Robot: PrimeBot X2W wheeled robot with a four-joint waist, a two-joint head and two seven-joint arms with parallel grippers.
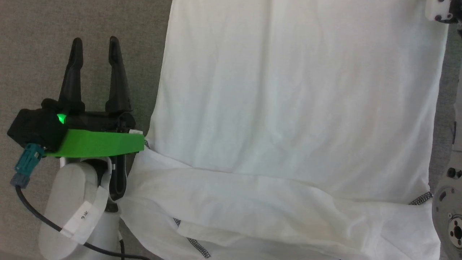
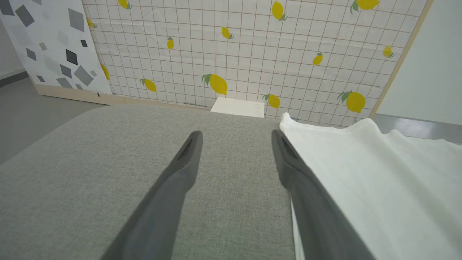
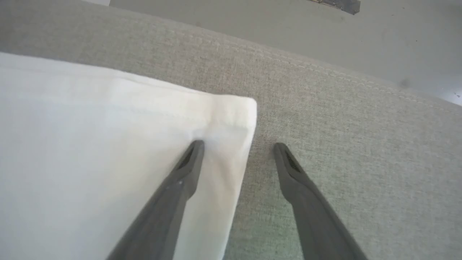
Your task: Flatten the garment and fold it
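Obs: garment (image 1: 288,108) lies flat, centre to 3 o'clock on grey upholstery (image 1: 36,36), sleeve (image 1: 252,191) laid across at 6; left hand (image 1: 94,41) released at 9, beside its edge; right hand (image 3: 238,148) released, straddling a hem corner (image 3: 238,108). Folding stage, probably; next needs both corners pinched.

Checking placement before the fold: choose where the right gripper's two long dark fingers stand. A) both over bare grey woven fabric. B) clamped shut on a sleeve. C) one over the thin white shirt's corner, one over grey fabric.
C: the open right gripper straddles the edge of the thin white shirt, one finger over its corner, the other over grey woven fabric.
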